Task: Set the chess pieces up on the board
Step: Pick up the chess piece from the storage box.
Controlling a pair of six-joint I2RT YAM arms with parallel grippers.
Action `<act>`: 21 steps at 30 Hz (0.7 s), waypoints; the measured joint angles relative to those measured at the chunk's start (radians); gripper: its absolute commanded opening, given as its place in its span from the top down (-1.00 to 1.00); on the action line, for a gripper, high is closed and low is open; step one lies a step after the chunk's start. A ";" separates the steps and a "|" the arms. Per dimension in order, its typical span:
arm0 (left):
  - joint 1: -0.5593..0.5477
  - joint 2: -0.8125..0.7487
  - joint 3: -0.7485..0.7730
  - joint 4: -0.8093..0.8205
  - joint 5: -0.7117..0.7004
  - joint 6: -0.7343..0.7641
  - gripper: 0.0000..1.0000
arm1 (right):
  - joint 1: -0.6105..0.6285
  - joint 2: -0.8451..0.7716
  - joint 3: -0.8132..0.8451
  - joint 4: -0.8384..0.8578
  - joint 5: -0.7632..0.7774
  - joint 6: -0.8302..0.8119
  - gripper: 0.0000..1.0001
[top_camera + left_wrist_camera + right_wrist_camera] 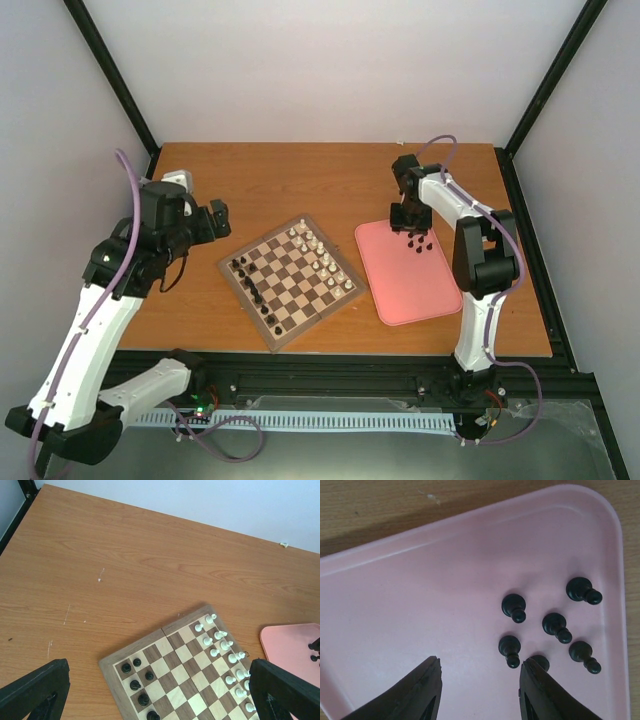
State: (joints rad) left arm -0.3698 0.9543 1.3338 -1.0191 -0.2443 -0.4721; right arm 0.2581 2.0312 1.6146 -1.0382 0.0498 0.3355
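The wooden board [292,281] lies mid-table, also in the left wrist view [175,680]. Several black pieces [255,290] stand along its left edge, also seen by the left wrist [135,684]; white pieces [322,262] line its right edge. Several more black pawns [420,242] stand on the pink tray [410,290]. In the right wrist view the pawns [510,650] stand just beyond and to the right of my open, empty right gripper [481,665]; one is partly hidden behind the right finger. My left gripper [218,220] is open and empty, above the table left of the board.
The pink tray's rim [470,515] lies against bare wood at the right. Black frame posts [110,75] stand at the table's back corners. Small scuff marks [100,575] show on the table beyond the board.
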 measured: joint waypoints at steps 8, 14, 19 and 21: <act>0.000 0.031 0.000 0.021 0.010 -0.001 -0.99 | -0.014 0.012 0.000 0.037 -0.001 -0.029 0.13; 0.000 0.042 0.000 0.031 0.010 -0.004 -0.99 | -0.056 0.048 0.010 0.048 0.000 -0.051 0.20; 0.000 0.064 0.000 0.037 0.010 -0.006 -0.99 | -0.063 0.075 0.021 0.056 -0.002 -0.067 0.28; 0.000 0.071 0.000 0.040 0.010 -0.007 -0.99 | -0.063 0.082 0.021 0.060 -0.003 -0.071 0.31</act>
State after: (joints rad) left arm -0.3698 1.0252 1.3338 -0.9794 -0.2348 -0.4793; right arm 0.1947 2.1136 1.6356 -0.9787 0.0463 0.2649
